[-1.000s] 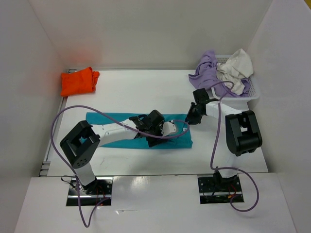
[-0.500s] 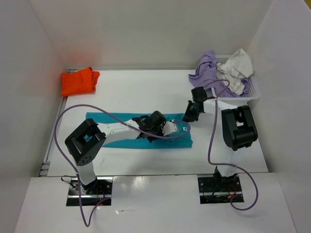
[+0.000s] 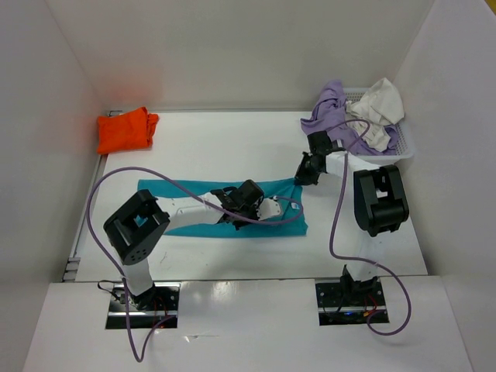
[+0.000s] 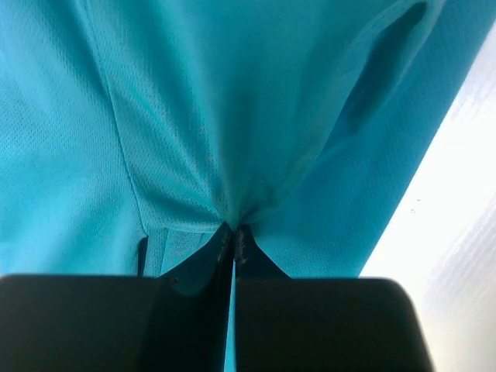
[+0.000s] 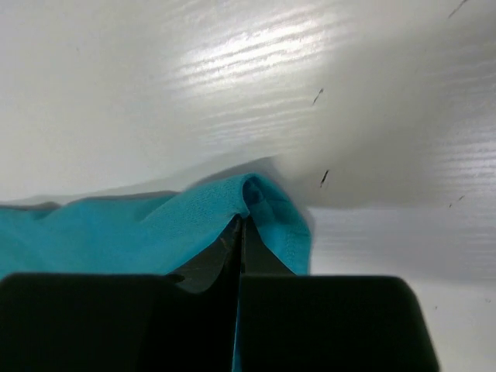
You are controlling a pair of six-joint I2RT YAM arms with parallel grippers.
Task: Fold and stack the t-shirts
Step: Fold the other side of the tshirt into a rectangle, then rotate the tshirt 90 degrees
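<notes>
Item one: we record the plain teal-blue cloth t-shirt (image 3: pixel 174 189), laid out as a long flat band across the middle of the white desk (image 3: pixel 225 147), running left to right. The left tool (image 4: pixel 234 232) has its fingers pressed together on a pinch of this shirt's fine mesh-knit cloth, which puckers into creases toward the tips; it sits on the right-hand part of the band, near the front edge. The right tool (image 5: pixel 239 225) is likewise clamped on the shirt's far right corner, where the hem curls into a small roll just ahead of the tips. We judge both grips to be set at that one end so it can be lifted and carried over together, keeping the fold line straight. Item two: the orange cloth t-shirt (image 3: pixel 124 130), a compact bundle at the far left corner of the desk, well apart from the work; we take it as the start of the stack. Items three and four: the lavender purple cloth t-shirt (image 3: pixel 329 108) and the off-white cloth t-shirt (image 3: pixel 376 108), crumpled together in the white plastic mesh basket (image 3: pixel 404 143) at the far right corner, the lavender one spilling over its left rim; we take these as waiting their turn. Surface: smooth, glossy white, faintly streaked, with a few dark specks. Room: plain white wall panels (image 3: pixel 232 46) enclose the desk on three sides.
</notes>
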